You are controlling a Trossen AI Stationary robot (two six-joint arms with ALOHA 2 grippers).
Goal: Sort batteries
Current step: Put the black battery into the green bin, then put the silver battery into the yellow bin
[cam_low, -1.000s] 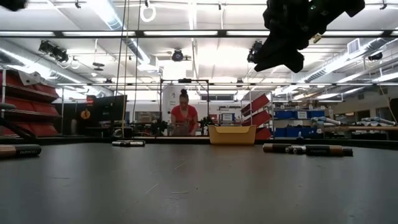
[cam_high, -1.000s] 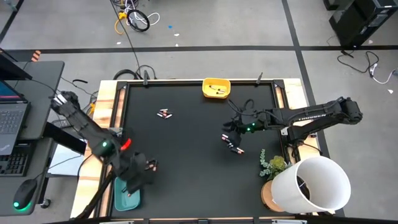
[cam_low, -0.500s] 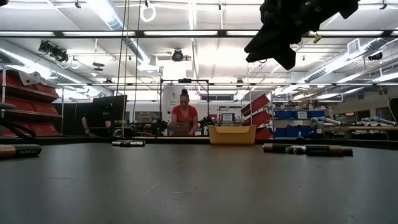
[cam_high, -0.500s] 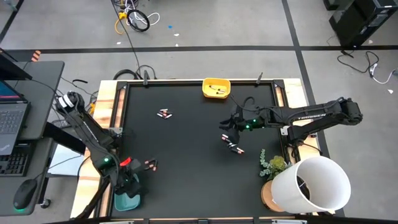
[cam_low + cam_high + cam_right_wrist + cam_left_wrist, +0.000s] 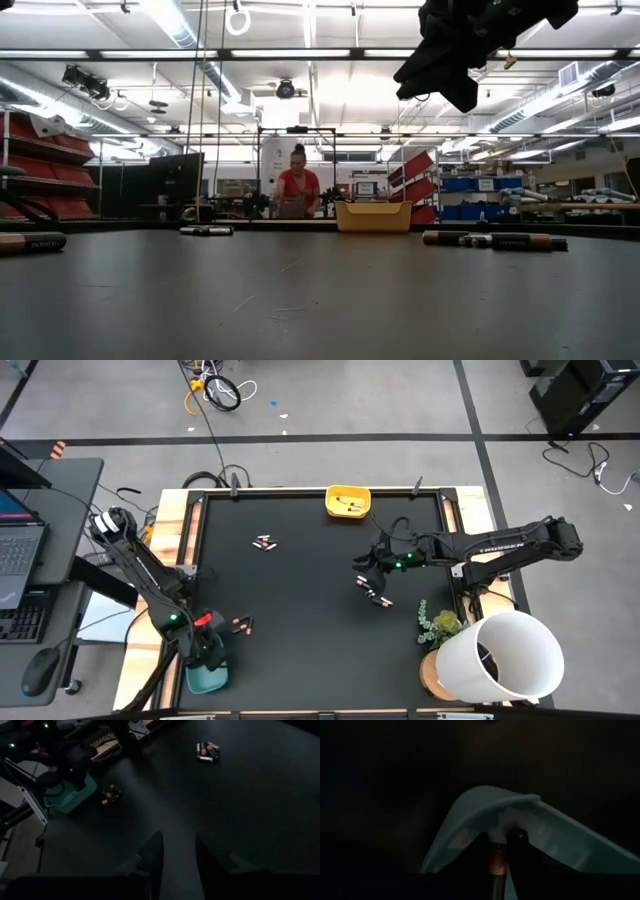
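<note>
Over the teal tray [image 5: 560, 840], the left pincer [image 5: 499, 842] pinches a copper-and-black battery [image 5: 496, 862].

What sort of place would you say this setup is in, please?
Probably a large lab or workshop: strip ceiling lights, storage shelving with blue bins, and cables on a taped concrete floor.

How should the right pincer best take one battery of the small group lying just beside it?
Grip a battery across the middle of its round body, descending from straight above: it lies flat on its side. The open right pincer hovers beside it; the left pincer holds another battery over the teal tray.
</note>
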